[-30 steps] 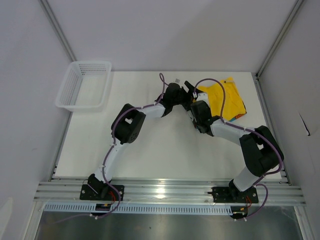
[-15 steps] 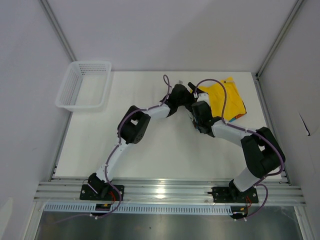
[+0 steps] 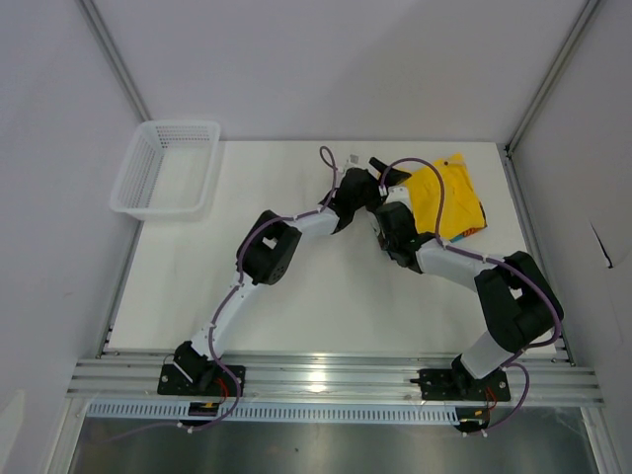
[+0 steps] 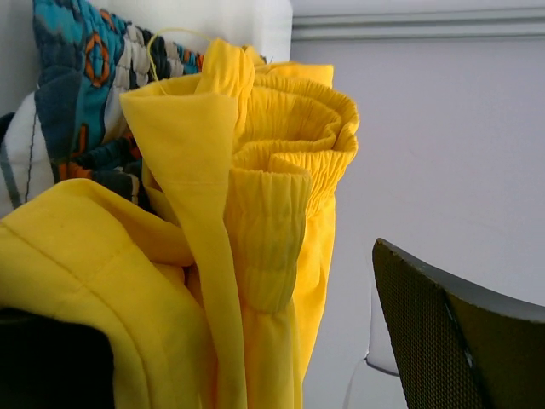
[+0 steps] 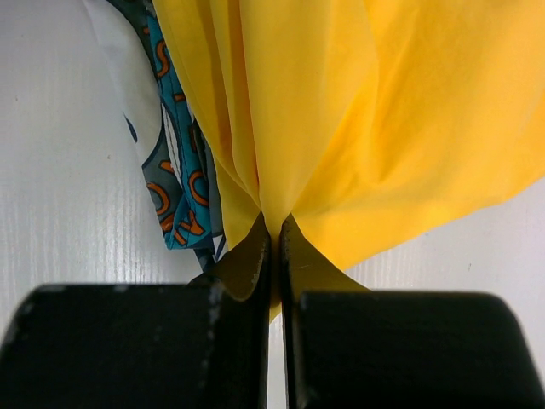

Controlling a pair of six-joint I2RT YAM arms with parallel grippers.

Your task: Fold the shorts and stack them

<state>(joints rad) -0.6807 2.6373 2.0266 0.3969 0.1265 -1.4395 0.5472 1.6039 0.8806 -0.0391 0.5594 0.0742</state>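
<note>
Top external: yellow shorts sit bunched at the far right of the surface. Printed shorts are under them, only a strip showing at the near right edge of the pile. Both arms reach in to the pile's left edge. White mesh basket is at the far left corner, well apart from the cloth.

Left wrist: left end effector is spread wide. One finger stands off to the right, clear of the fabric. The other sits low left with yellow cloth draped over it. Between them the yellow waistband is gathered in folds, elastic ribbing visible. Printed shorts show behind it at upper left.

Right wrist: right end effector is clamped on a fold of the yellow shorts, fingers pressed together with a thin pinch of fabric between them. Yellow cloth fans out from the pinch. Printed shorts lie to the left, partly under the yellow, resting on the surface.
</note>
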